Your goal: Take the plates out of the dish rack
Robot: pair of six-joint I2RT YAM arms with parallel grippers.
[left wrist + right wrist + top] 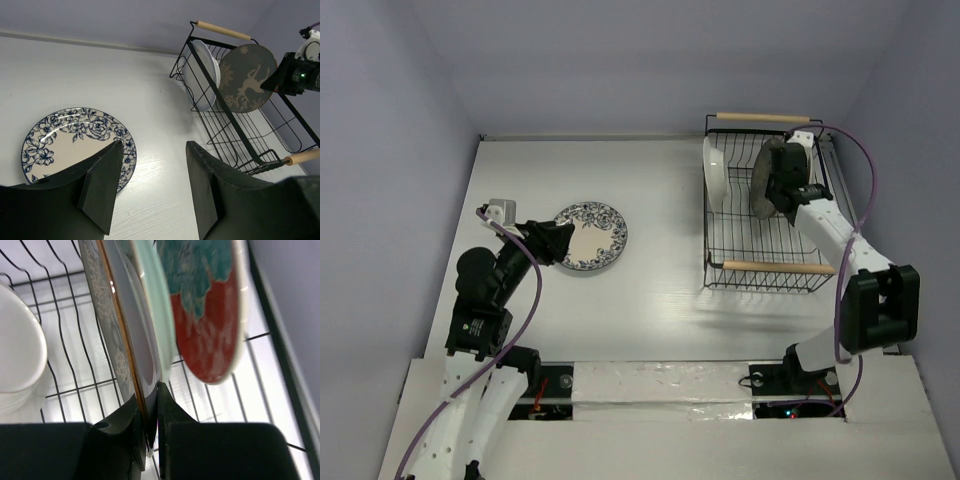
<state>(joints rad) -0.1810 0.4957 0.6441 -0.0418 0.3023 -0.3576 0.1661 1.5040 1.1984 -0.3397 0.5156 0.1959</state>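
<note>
The black wire dish rack (pixel 708 232) with wooden handles stands at the right; it also shows in the left wrist view (pixel 235 134). My right gripper (pixel 783 187) is shut on the right rim of the dark grey deer plate (pixel 119 325), which stands upright in the rack (pixel 247 78). Behind it stand the mint plate (pixel 156 295) and the red-and-teal plate (pixel 206 310). The white plate with the blue floral rim (pixel 592 236) lies flat on the table (pixel 75 142). My left gripper (pixel 152 147) is open and empty, just above that plate's left edge.
White bowls (pixel 717 170) stand on edge at the rack's left end (pixel 202 75) and show in the right wrist view (pixel 17 355). The purple walls close in at the back and both sides. The bare white table (pixel 660 200) lies between the floral plate and the rack.
</note>
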